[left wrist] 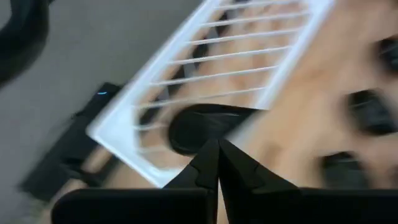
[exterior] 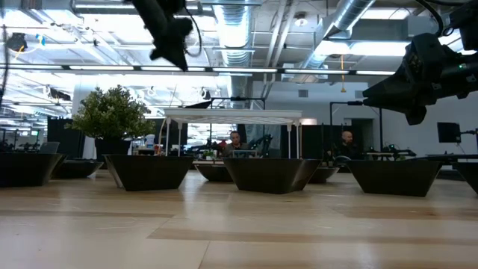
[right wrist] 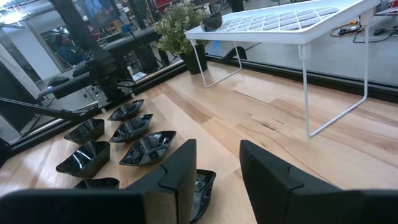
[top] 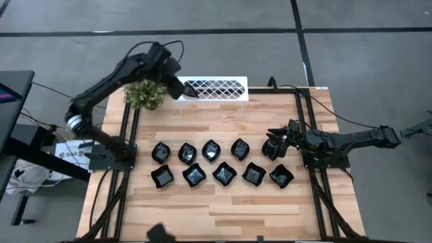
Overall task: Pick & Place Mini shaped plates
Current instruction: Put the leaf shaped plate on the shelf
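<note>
Ten glossy black mini plates (top: 224, 173) rest on their bases in two rows across the table's middle. One more black plate (left wrist: 189, 127) lies on the white lattice rack (top: 219, 89), at its left end (right wrist: 212, 22). My left gripper (left wrist: 218, 144) is shut and empty. It hovers over that end of the rack, well above it in the low view (exterior: 173, 46). My right gripper (right wrist: 217, 152) is open and hangs above the rightmost plate of the far row (top: 273, 150). Its fingers stand over that plate (right wrist: 202, 186) without touching it.
A small green potted plant (top: 145, 94) stands beside the rack's left end, under my left arm. Black rails (top: 128, 135) run along both sides of the table. There is bare wood between the rack and the plate rows and along the near edge. People sit far behind the table (exterior: 236, 140).
</note>
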